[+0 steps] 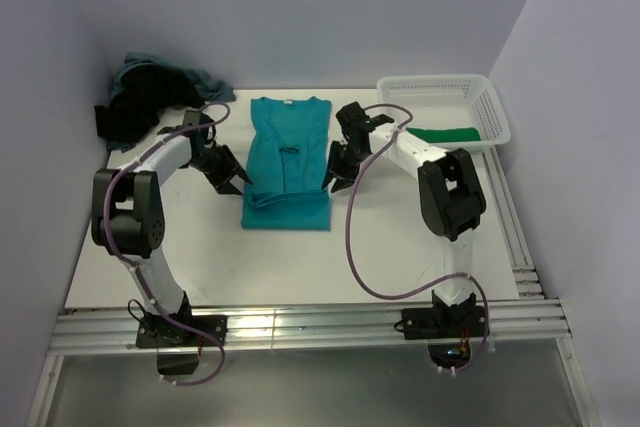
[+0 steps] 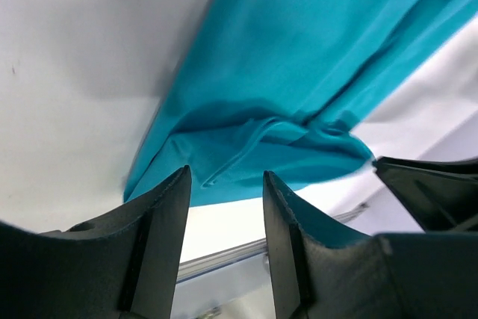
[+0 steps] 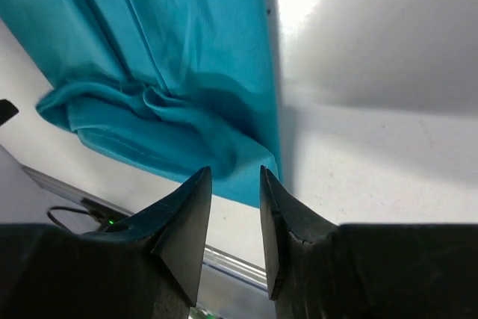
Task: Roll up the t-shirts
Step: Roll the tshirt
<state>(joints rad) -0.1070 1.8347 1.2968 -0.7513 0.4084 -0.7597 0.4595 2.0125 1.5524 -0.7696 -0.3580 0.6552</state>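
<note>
Teal shirt (image 1: 287, 162) lies mid-table, folded lengthwise into a long strip. The collar points to the far wall and the hem end toward the arm bases. The near end is doubled over into a loose, creased band, and the bunched folds show plainly in both wrist views (image 2: 299, 72) (image 3: 149, 50).

Left gripper (image 1: 232, 177) is down low at the strip's left edge, beside the doubled end. In its wrist view (image 2: 224, 177) the jaws stand moderately apart with nothing between them, and the teal hem sits just past the tips. Can't tell whether the tips touch cloth.

Right gripper (image 1: 335, 175) mirrors it at the strip's right edge. In its wrist view (image 3: 235, 173) the jaws have a narrow gap and hold nothing. The corner of the teal band lies right at the tips; whether they touch it is unclear.

The two arms face each other across the shirt, one on each side.

Basket (image 1: 495, 112) sits at the far right corner of the table (image 1: 300, 257). A green shirt (image 1: 445, 134) lies inside it, seen through the mesh wall.

At the far left corner there is a heap, well apart from the teal strip. A black shirt (image 1: 140, 107) is on top, with a grey-blue shirt (image 1: 205, 82) showing behind and to the right.
</note>
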